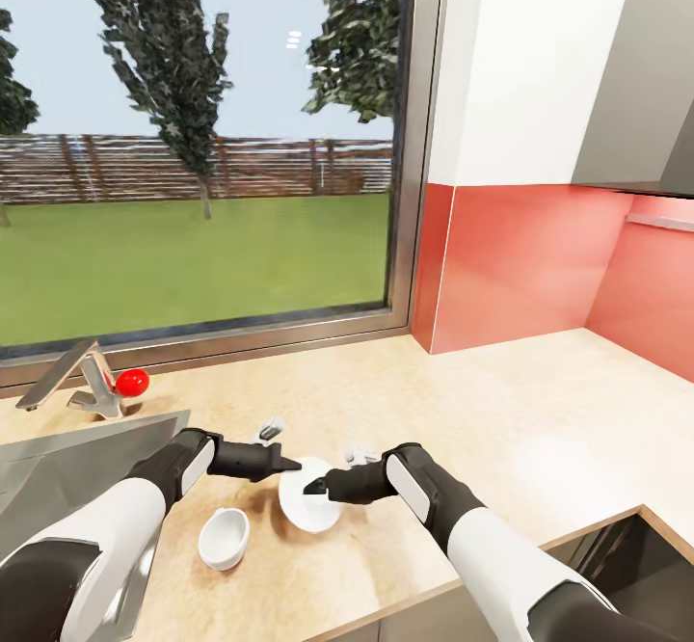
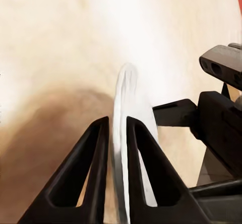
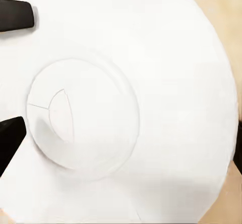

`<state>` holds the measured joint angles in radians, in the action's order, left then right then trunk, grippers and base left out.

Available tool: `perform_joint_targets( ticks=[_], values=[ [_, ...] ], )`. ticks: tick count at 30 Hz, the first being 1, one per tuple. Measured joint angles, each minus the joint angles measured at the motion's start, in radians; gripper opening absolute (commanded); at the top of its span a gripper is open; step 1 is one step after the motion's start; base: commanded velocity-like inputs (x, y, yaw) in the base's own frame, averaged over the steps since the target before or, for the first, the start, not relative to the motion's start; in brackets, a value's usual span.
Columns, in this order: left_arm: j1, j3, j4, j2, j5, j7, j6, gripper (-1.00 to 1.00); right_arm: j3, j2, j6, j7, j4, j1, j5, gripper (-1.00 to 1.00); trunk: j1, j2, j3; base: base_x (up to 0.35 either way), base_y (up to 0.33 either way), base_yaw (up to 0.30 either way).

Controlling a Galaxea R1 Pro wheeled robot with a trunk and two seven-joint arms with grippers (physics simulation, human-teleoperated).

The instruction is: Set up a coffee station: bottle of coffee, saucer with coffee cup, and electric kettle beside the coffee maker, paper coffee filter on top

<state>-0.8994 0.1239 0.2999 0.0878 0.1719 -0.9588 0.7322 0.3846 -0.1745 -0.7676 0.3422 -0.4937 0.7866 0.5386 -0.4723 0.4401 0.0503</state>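
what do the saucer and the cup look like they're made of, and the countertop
Saucer and coffee cup: plain glossy white, likely glazed ceramic, though a render leaves it open. Countertop: pale beige with faint grain, looks like light wood or laminate with a soft sheen.

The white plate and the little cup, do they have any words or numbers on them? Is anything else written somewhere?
No words, numbers or signs can be read in these pictures.
Saucer: plain white; the right wrist view shows a raised ring and faint lines, no letters.
Coffee cup: plain white, no print.
Left claw and right claw: plain black, no labels.
Countertop, faucet and red wall: no writing.
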Motion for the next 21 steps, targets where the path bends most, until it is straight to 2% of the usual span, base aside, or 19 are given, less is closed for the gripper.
perform_joint_targets(
  ticks=[18, 21],
  values=[
    [0.0, -0.003, 0.0, 0.007, 0.001, -0.003, 0.001, -1.0, 0.001, 0.0, -0.005, -0.004, -0.009, -0.002, 0.001, 1.0, 0.0, 0.0, 0.0, 0.0, 0.0, 0.0],
    [-0.001, -0.001, 0.0, 0.012, 0.0, -0.023, 0.0, -1.0, 0.0, 0.0, -0.003, -0.008, -0.015, -0.002, -0.004, 1.0, 0.0, 0.0, 0.0, 0.0, 0.0, 0.0]
  ],
)
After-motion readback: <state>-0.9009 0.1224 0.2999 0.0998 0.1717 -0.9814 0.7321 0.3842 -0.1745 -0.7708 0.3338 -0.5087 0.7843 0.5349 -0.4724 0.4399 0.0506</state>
